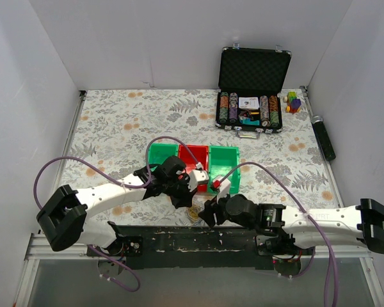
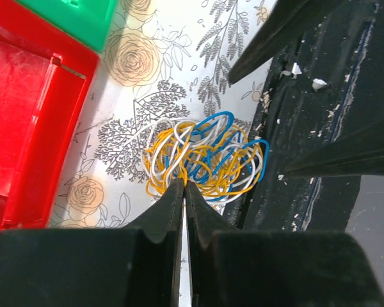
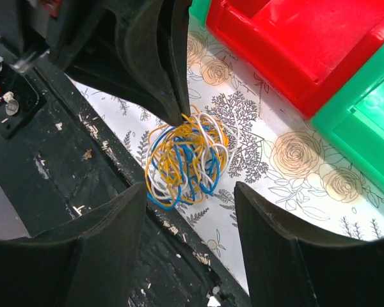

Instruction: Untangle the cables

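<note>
Floral table [image 1: 115, 121], one cable knot [image 2: 201, 160], three bins [image 1: 193, 155]

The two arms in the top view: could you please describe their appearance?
The left arm and right arm have white links with black joints. A purple hose loops along each. The left gripper and right gripper have black, tapering fingers.

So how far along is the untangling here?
Done: nothing visible; the thin yellow-orange, white and blue cables form one tight knot on the floral tablecloth. In hand: the left tool is shut with its tips at the knot's rim, though a pinched strand cannot be confirmed; the right tool stands open on either side of it. Left: separating every strand.
</note>
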`<state>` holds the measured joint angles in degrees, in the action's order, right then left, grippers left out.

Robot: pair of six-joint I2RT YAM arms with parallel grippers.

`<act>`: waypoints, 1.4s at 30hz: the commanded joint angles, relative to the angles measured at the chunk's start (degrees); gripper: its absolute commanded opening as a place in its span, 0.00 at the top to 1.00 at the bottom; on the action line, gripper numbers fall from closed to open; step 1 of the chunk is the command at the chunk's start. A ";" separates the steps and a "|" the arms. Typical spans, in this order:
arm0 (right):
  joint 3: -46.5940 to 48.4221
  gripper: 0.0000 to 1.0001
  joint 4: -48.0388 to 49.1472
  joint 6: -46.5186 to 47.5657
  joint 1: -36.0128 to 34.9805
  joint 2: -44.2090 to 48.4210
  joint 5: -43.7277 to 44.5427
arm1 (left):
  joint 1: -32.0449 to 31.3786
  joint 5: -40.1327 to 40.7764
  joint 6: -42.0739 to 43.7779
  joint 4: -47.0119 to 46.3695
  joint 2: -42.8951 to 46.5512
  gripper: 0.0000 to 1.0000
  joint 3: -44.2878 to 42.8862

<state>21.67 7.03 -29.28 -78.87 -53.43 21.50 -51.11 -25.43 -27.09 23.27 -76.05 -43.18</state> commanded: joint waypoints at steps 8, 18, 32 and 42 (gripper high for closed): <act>3.02 0.37 13.80 2.82 -0.41 -12.21 0.65 | -0.04 -5.51 -5.69 -1.38 4.77 1.00 -1.56; 1.97 0.56 16.79 -0.60 -0.41 -18.99 0.74 | -0.04 -11.65 -7.62 1.25 6.88 1.00 -4.02; -6.11 0.81 14.33 -6.75 -0.67 -13.91 2.41 | 1.63 -19.66 -2.36 13.99 13.56 1.00 -12.54; -8.57 0.92 4.67 -9.04 -0.85 -4.15 5.57 | 2.60 -14.66 3.78 18.73 15.05 1.00 -16.93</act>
<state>14.87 17.67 -36.36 -79.26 -60.66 23.83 -49.06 -42.00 -28.40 38.79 -63.83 -55.11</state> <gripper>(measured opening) 0.111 0.014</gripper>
